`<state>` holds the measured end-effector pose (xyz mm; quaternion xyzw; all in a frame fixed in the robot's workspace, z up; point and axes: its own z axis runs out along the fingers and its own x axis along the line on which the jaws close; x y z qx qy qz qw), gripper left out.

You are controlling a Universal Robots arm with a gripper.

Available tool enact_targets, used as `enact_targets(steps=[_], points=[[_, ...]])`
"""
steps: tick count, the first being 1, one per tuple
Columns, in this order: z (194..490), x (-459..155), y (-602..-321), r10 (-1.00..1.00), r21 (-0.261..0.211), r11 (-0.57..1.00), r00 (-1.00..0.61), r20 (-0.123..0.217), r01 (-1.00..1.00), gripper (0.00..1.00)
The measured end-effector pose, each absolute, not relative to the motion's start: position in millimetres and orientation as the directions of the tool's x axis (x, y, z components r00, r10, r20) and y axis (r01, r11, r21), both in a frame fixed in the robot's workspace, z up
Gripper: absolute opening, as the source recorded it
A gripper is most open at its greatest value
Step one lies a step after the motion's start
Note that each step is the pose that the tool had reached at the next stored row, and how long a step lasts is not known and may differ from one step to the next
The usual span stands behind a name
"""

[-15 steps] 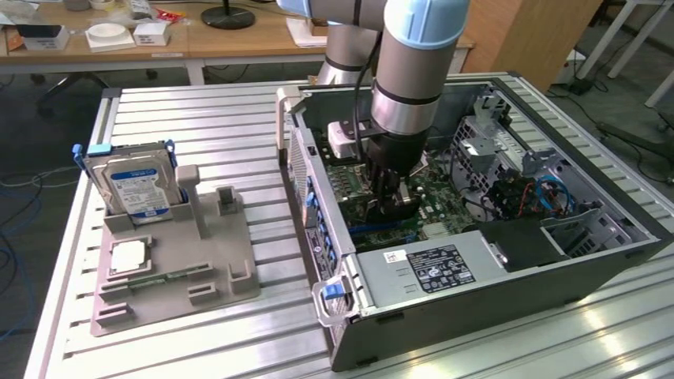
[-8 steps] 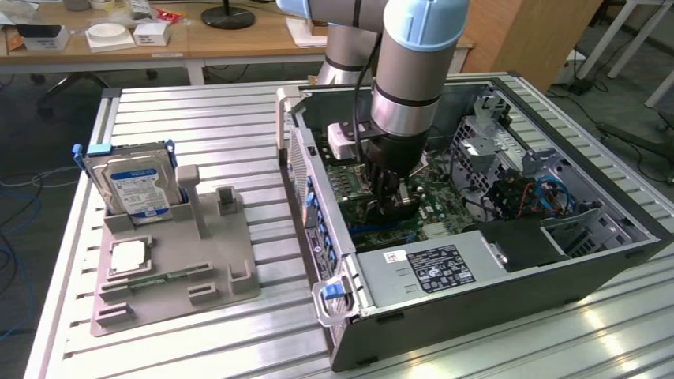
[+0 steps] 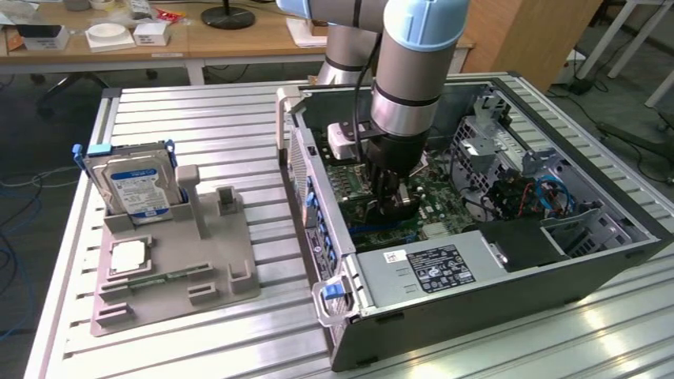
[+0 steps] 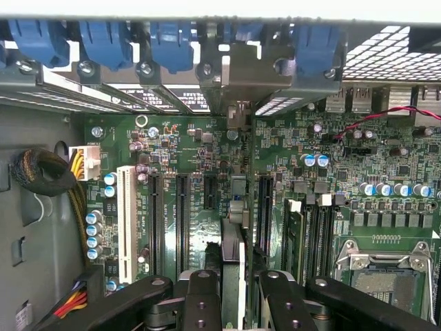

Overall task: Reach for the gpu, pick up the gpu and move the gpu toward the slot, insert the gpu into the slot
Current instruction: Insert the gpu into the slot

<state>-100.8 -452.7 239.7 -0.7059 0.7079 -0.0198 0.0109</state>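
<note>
My gripper (image 3: pixel 391 204) reaches down into the open computer case (image 3: pixel 474 312), just above the green motherboard (image 3: pixel 447 207). In the wrist view its black fingers (image 4: pixel 201 298) are shut on the gpu (image 4: pixel 233 243). The thin card is seen edge-on and runs straight away from the gripper (image 4: pixel 236 293). Its silvery end bracket (image 4: pixel 238 77) sits at the case's rear openings, among the blue latches. The card stands upright, in line with the long black expansion slots (image 4: pixel 182 217) on either side. The slot directly under the card is hidden by it, so I cannot tell how deep it sits.
A row of blue latches (image 4: pixel 103 41) lines the rear wall. Memory sticks (image 4: pixel 306 234) and the CPU socket (image 4: pixel 386 265) lie beside the card. Outside the case, a grey fixture (image 3: pixel 179 272) holds a silver hard drive (image 3: pixel 135 185). A power supply (image 3: pixel 432 267) fills the case's near end.
</note>
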Motion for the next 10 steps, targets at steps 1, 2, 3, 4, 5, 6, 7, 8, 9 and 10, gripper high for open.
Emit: enact_targets(steps=[1, 2, 3, 4, 5, 6, 7, 8, 9, 10], points=[[239.7, -100.8, -452.7, -1.0, -0.043, 0.003, -0.003, 0.012, -0.999, 0.26], [239.7, -100.8, -452.7, -1.0, -0.043, 0.003, -0.003, 0.012, -0.999, 0.26], [239.7, -100.8, -452.7, -1.0, -0.043, 0.003, -0.003, 0.012, -0.999, 0.26], [239.7, -100.8, -452.7, -1.0, -0.043, 0.003, -0.003, 0.012, -0.999, 0.26], [239.7, -100.8, -452.7, -1.0, -0.043, 0.003, -0.003, 0.012, -0.999, 0.26], [239.7, -100.8, -452.8, -1.0, -0.043, 0.003, -0.003, 0.013, -0.999, 0.26], [238.9, -100.8, -452.7, -1.0, -0.043, 0.003, -0.003, 0.012, -0.999, 0.26], [238.4, -100.8, -452.7, -1.0, -0.043, 0.003, -0.003, 0.012, -0.999, 0.26], [238.3, -100.8, -452.7, -1.0, -0.043, 0.003, -0.003, 0.013, -0.999, 0.26], [238.3, -100.8, -452.7, -1.0, -0.043, 0.003, -0.003, 0.013, -0.999, 0.26]])
